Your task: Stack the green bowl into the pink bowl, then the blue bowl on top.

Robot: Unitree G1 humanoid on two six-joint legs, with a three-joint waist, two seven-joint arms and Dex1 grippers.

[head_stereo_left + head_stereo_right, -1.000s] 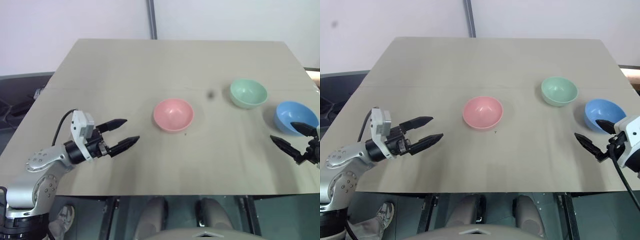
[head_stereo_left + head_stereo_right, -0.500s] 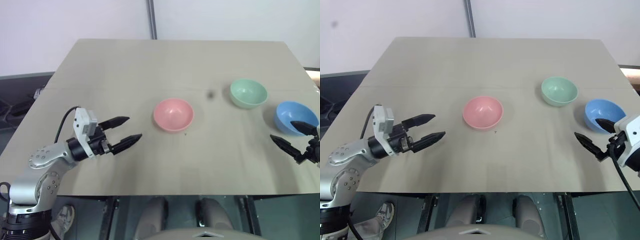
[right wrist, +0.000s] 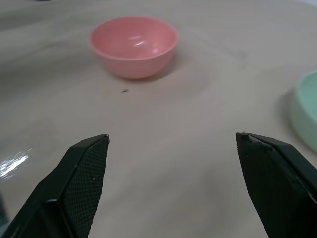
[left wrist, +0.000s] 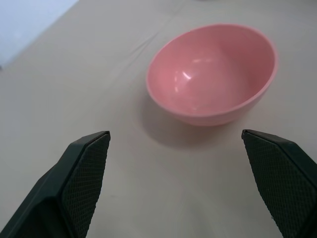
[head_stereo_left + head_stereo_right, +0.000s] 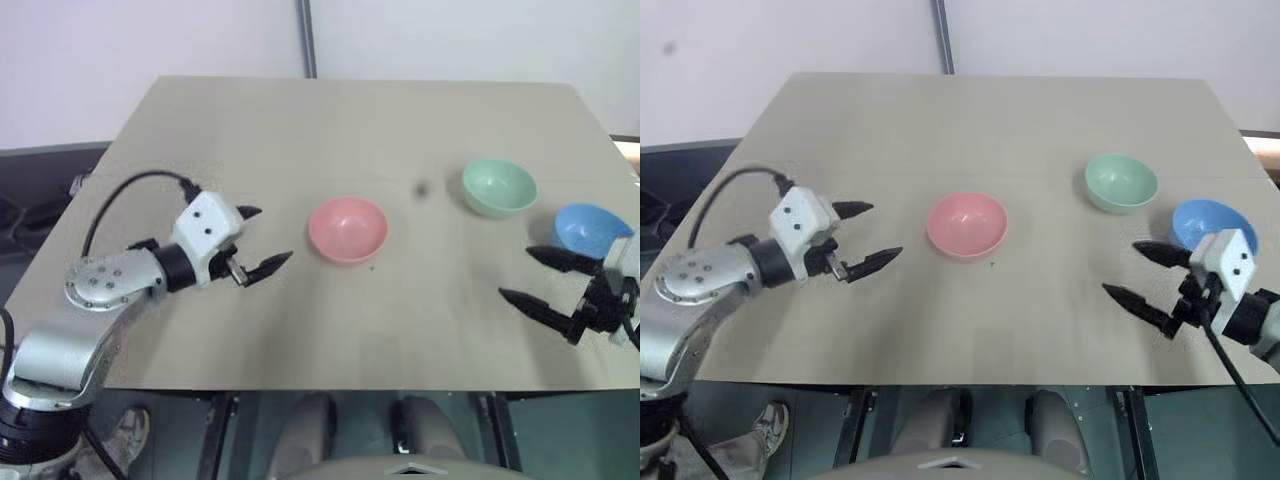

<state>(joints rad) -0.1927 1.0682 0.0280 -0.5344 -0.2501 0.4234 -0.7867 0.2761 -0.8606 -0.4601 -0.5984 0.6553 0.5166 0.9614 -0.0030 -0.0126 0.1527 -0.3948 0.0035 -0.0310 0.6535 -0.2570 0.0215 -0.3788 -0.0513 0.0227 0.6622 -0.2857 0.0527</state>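
My right gripper (image 5: 1145, 275) hangs spread and empty over the table (image 5: 970, 130); the blue bowl (image 5: 1208, 222) sits just behind it, the green bowl (image 5: 1121, 181) ahead beyond. My left gripper (image 5: 865, 235), also wide and empty, faces the pink bowl (image 5: 966, 224) nearby. No stacking is done yet. Next I judge my right must reach the green rim.

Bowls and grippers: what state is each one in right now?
pink bowl: upright on the table, empty, nothing stacked in it.
green bowl: upright, empty, not yet stacked.
blue bowl: upright, not yet stacked.
left gripper: open, holding nothing.
right gripper: open, holding nothing.
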